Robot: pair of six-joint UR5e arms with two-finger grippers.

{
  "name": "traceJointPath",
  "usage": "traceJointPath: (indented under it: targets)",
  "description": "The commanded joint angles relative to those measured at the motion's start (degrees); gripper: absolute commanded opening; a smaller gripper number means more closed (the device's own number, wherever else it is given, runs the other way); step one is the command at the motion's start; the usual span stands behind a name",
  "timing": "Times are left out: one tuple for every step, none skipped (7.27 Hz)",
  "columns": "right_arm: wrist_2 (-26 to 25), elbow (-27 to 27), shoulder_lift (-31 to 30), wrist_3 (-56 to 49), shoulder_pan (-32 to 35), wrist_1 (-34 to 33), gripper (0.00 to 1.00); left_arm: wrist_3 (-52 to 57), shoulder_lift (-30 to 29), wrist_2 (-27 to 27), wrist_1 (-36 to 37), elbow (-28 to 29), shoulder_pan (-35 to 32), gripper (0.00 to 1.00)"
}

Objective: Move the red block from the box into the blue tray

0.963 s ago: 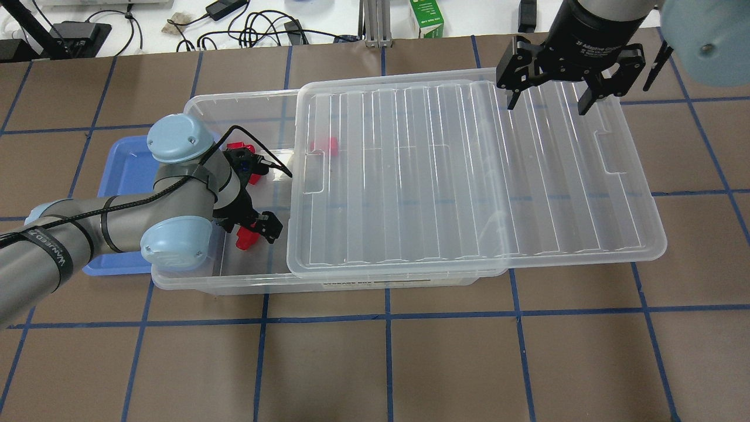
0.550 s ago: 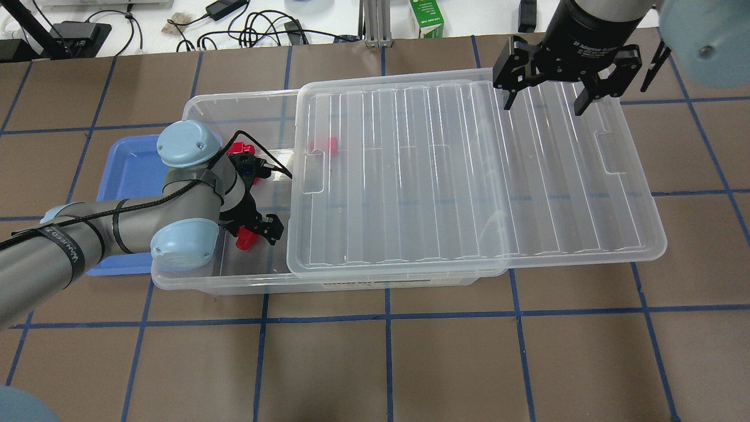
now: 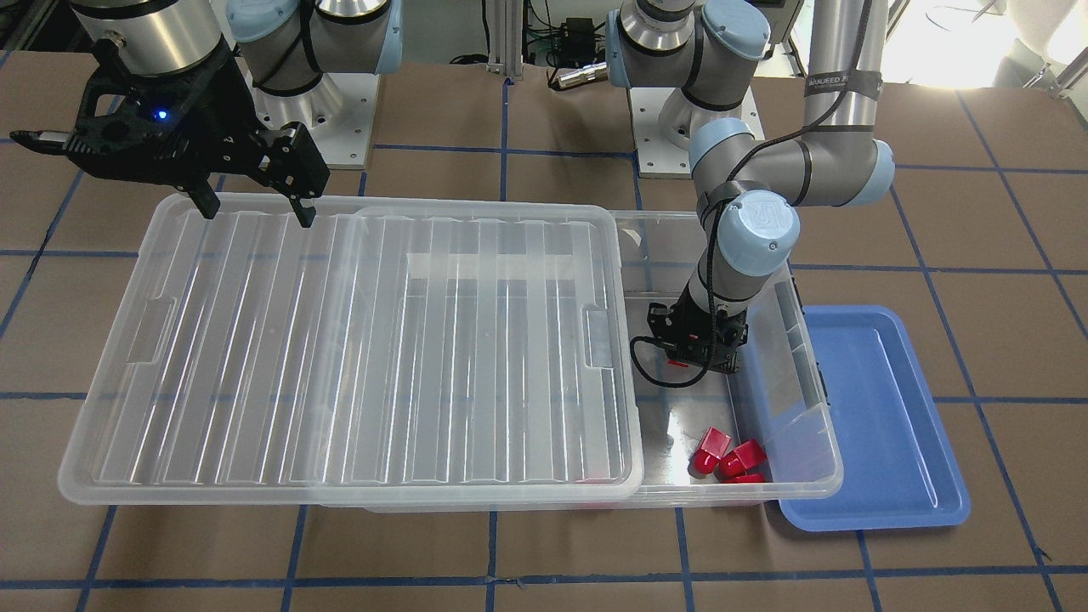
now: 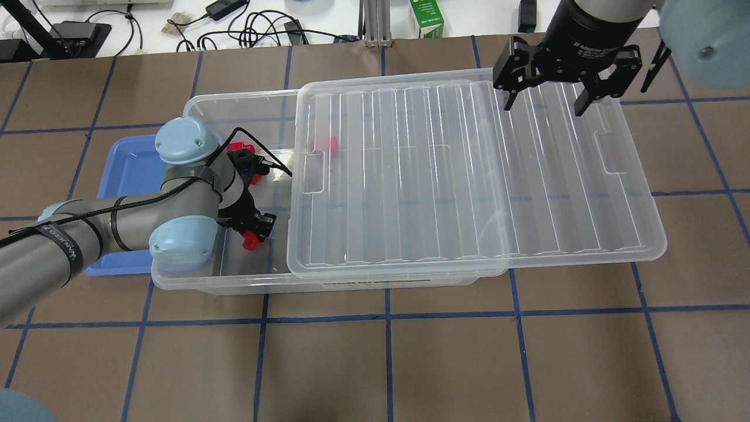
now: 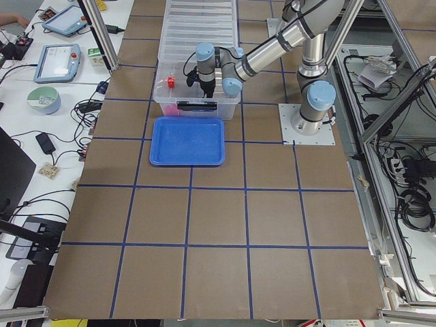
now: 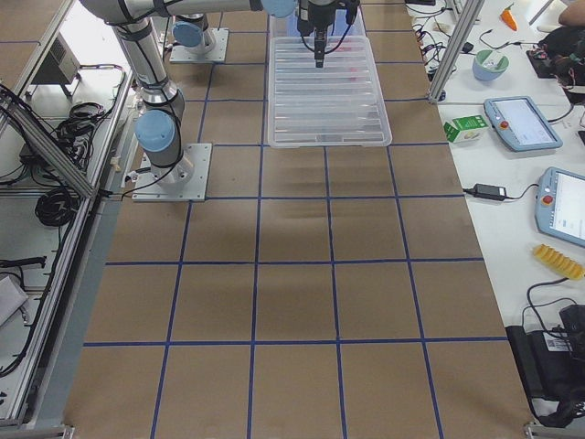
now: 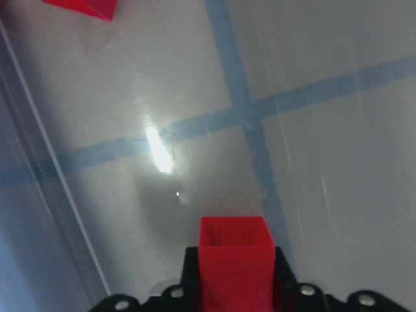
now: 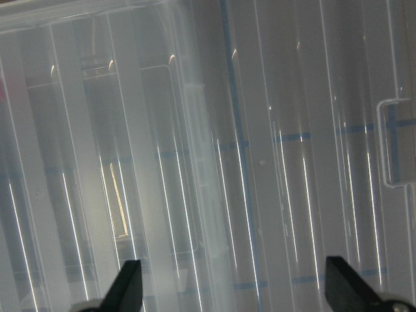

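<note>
The box is a clear bin with its ribbed lid slid to the right, which leaves the left end uncovered. My left gripper reaches down into that end and is shut on the red block. In the left wrist view the red block sits between the fingers, just above the bin floor. The blue tray lies empty on the table beside the box's left end, partly under my left arm. My right gripper hangs open and empty above the lid's far right corner.
Other red pieces lie in the box: a cluster at the far wall near the tray side, one under the lid's edge. Cables, a green carton and devices lie beyond the table's far edge.
My left gripper's fingers, spread around the red block before, have closed on it. The left arm shifted slightly. The right gripper has hardly moved.
</note>
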Motion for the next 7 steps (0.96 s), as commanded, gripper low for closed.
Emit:
traceJointPath:
  targets:
    - [-0.4,0.0,0.0,0.0,0.0,0.1,1.00,-1.2,4.0,-0.5,-14.2,9.5,0.0,0.00]
    - [-0.5,-0.1,0.0,-0.1,0.0,0.2,1.00,-2.6,5.6,-0.8,-26.6,18.4,0.0,0.00]
    - [-0.6,-0.2,0.4,-0.5,-0.9,0.2,1.00,-2.7,6.1,-0.4,-31.5,24.5,0.8,0.00]
    - [-0.5,0.0,0.5,-9.5,-3.8,-0.3,1.00,-2.0,5.9,-0.1,-34.1,27.2,5.9,0.00]
    - [-0.7,0.0,0.4,-15.2,-10.5,0.4,1.00,0.0,5.9,-0.3,-34.2,27.0,13.6,0.00]
    - [-1.6,0.0,0.4,-17.2,-18.8,3.2,1.00,6.0,4.6,-0.6,-33.4,26.5,18.9,0.00]
    - [-1.6,0.1,1.1,-23.5,-24.9,3.9,1.00,12.7,2.7,-0.8,-30.7,25.1,21.9,0.00]
